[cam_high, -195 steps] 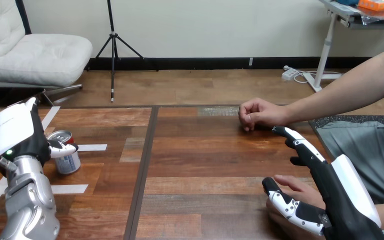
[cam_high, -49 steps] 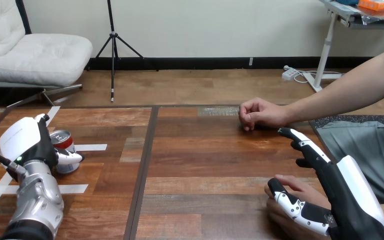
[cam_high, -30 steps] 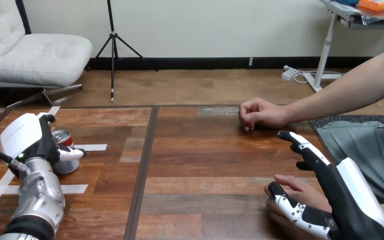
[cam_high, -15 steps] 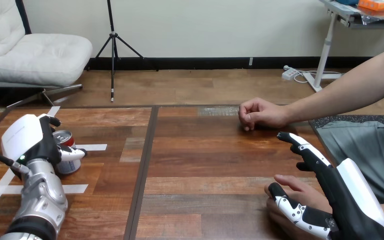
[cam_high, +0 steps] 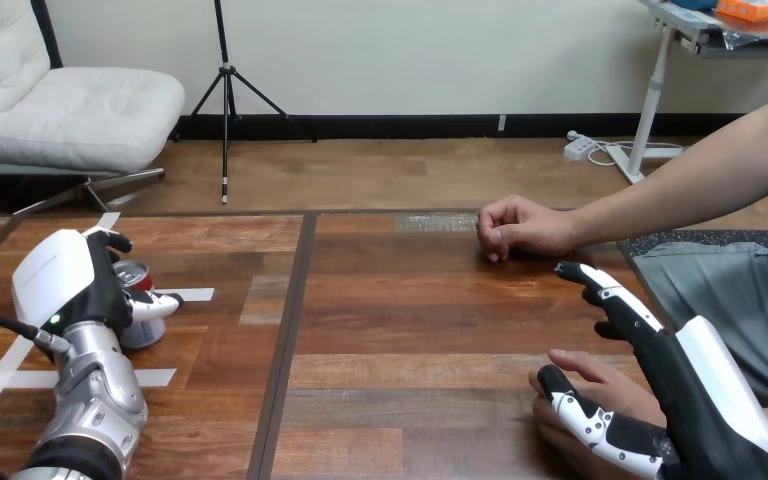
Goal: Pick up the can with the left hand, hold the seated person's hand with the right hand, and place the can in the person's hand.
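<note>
Step judged: grasp on can and lift not yet made.
- Table (cam_high: 410, 330): wooden; person's far hand (cam_high: 518, 228) fisted on it, well apart from can.
- My right hand (cam_high: 685, 400): held up at right, fingers (cam_high: 610, 295) straight, thumb lying against person's near hand (cam_high: 590, 368), not curled round it.
- My left hand (cam_high: 65, 285): open round can (cam_high: 142, 332), not yet closed on it, thumb across its front.
- Can stood on table at left, beside white tape (cam_high: 185, 294).

Next, I reckoned: close left hand on can, lift can straight, carry it right.
</note>
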Controlling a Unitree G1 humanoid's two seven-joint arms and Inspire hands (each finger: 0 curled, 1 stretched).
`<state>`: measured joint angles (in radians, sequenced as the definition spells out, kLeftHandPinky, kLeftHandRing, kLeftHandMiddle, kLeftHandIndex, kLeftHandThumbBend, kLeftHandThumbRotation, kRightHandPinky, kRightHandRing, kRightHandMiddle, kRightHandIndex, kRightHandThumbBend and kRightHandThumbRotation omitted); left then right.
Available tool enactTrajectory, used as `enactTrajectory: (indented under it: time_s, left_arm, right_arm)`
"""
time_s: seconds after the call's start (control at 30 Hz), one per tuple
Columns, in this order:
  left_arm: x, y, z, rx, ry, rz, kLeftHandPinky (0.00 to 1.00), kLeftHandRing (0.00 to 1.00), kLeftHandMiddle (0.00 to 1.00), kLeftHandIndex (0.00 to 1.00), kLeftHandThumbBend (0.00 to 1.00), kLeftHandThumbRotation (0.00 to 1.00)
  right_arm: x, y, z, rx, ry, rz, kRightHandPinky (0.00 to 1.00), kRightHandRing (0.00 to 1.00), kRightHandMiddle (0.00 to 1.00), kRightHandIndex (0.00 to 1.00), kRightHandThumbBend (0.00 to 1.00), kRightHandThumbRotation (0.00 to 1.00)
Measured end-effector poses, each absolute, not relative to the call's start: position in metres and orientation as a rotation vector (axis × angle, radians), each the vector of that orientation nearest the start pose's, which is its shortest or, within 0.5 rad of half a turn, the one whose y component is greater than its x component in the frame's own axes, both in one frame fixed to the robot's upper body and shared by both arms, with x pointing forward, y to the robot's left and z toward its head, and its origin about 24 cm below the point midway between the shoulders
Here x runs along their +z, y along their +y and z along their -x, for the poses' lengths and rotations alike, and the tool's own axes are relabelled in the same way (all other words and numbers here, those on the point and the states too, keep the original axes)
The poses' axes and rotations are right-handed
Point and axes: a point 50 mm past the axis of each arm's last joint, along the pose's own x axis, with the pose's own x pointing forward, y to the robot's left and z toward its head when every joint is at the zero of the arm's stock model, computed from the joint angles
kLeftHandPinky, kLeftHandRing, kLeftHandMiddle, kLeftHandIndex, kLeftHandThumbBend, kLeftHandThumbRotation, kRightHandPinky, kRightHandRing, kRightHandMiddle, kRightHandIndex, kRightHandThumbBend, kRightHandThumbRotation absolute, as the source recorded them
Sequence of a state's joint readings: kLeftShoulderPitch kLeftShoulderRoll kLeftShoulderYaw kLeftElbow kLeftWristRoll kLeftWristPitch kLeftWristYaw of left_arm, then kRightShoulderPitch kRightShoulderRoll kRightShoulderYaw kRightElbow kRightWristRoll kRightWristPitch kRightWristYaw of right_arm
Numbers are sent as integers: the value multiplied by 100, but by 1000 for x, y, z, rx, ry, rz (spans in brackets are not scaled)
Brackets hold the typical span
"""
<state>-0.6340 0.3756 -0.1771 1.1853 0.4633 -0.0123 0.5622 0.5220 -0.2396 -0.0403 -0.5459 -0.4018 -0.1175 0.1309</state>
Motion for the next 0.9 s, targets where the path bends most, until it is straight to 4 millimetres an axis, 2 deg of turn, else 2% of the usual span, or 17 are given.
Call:
enactTrajectory:
  time_s: [0.57,0.9]
  left_arm:
    - [14,255,-330,421,229,-1014,45,51,56,59,70,0]
    - [14,255,-330,422,225,-1010,44,48,53,55,71,0]
  right_arm:
    - [79,-189,-150,109,-78,677,83,91,93,90,34,0]
    - [79,-189,-150,109,-78,678,83,91,93,89,34,0]
